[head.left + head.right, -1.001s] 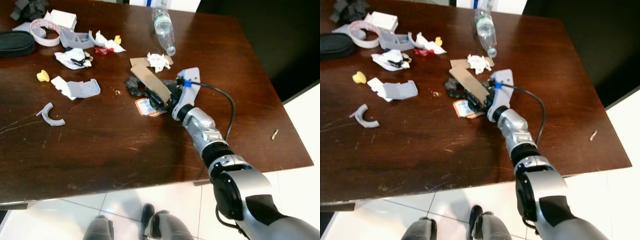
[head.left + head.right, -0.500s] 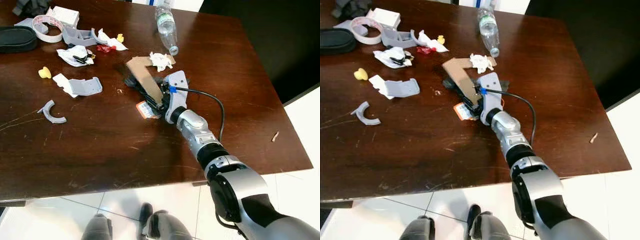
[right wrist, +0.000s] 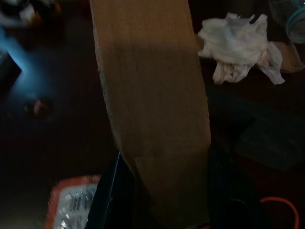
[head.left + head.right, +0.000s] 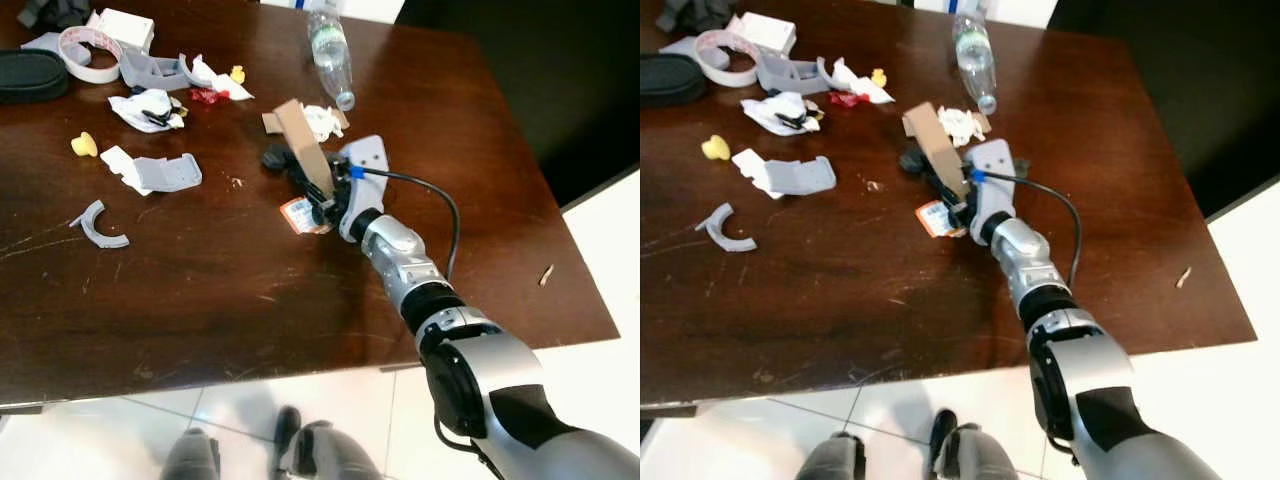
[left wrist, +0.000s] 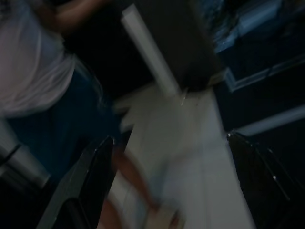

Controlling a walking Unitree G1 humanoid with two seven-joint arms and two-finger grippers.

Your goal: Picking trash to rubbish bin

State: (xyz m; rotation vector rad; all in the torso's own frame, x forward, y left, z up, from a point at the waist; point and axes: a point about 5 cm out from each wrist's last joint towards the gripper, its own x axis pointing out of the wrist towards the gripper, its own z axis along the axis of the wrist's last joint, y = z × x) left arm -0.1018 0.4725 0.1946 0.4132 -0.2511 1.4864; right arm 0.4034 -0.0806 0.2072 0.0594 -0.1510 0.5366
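- The right gripper (image 4: pixel 322 203) is reaching over the dark wooden table (image 4: pixel 250 300) at mid-frame, its fingers pinching the lower end of a cardboard strip (image 4: pixel 303 160).
- The cardboard strip is tilting up off the table, its free end pointing toward the upper centre of the frame.
- An orange-and-white wrapper (image 4: pixel 299 214) is lying flat just below the gripper.
- A crumpled white tissue (image 3: pixel 240 46) is sitting near the strip, with a clear plastic bottle (image 4: pixel 330 52) lying at the top centre.
- The left gripper (image 5: pixel 169 186) is hanging with its fingers spread wide over a pale floor (image 5: pixel 190 162).
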